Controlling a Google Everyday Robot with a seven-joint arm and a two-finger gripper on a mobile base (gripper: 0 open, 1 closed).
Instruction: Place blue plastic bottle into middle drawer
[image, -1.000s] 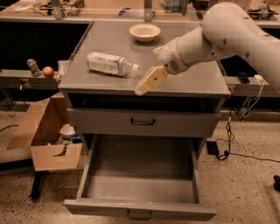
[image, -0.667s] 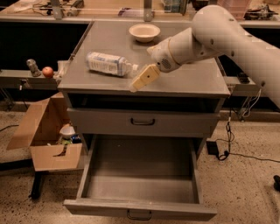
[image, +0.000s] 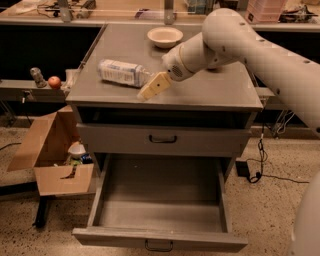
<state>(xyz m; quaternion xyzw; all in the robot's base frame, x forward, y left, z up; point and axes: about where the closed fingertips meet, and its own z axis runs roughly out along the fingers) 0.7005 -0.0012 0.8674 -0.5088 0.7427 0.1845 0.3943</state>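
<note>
Nothing here can be read. The blue plastic bottle (image: 121, 73), lying on the cabinet top (image: 215, 92), carries a white and pale-blue label, perhaps printed, but no word comes clear. The gripper (image: 148, 91) hangs just beside its cap end.

The blue plastic bottle (image: 121, 72) lies on its side on the left of the tabletop (image: 215, 92), with the bowl (image: 165, 36) behind it to the right. The gripper (image: 154, 86) is just beside the bottle's right end, near the front edge. Below, the middle drawer (image: 160, 238) juts forward under the upper drawer (image: 160, 140). A cardboard box (image: 47, 150) sits left of the cabinet.
</note>
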